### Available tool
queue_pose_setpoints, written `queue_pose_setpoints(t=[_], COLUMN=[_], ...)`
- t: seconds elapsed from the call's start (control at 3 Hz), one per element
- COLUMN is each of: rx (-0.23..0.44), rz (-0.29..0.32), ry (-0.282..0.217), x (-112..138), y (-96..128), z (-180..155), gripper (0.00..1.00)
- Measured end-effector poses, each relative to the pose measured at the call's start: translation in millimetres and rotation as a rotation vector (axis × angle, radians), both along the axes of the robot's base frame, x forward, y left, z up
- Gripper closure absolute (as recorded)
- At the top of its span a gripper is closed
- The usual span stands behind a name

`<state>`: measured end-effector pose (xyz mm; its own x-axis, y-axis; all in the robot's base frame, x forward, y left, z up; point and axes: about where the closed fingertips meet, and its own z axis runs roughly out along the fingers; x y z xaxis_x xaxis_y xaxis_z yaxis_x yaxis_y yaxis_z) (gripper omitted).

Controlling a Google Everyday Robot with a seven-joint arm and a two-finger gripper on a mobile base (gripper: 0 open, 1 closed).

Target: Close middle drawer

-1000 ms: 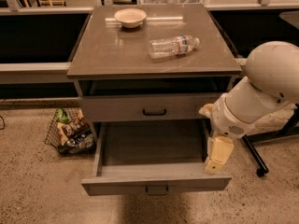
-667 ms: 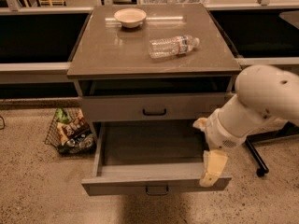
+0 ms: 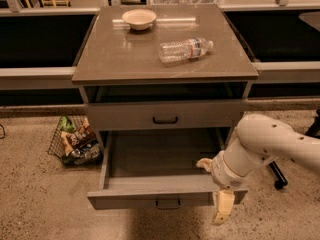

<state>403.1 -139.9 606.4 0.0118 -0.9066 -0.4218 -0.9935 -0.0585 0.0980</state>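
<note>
The middle drawer (image 3: 135, 198) is found pulled out, not yet closed. The gripper (image 3: 223, 208) is placed at its front panel's right end; it is spread wide open. An inward push is needed next.

Arm (image 3: 282, 143): white and thick, entering from the right edge of the view and sloping down to the left.
Wrist (image 3: 229, 168): a pale ribbed cuff at the arm's lower end, bent downward.
Gripper (image 3: 223, 208): tan, hanging below the wrist at lower right, pointing down at a slant.
</note>
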Motion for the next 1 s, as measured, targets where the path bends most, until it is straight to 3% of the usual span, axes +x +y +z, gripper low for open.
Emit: queue_pose_setpoints(t=[0.67, 1.0], rx=[0.093, 0.101], rz=[0.028, 0.030], ry=[0.083, 0.097], x=[-14, -17], y=[0, 1], z=[-82, -90], gripper=[0.41, 0.65])
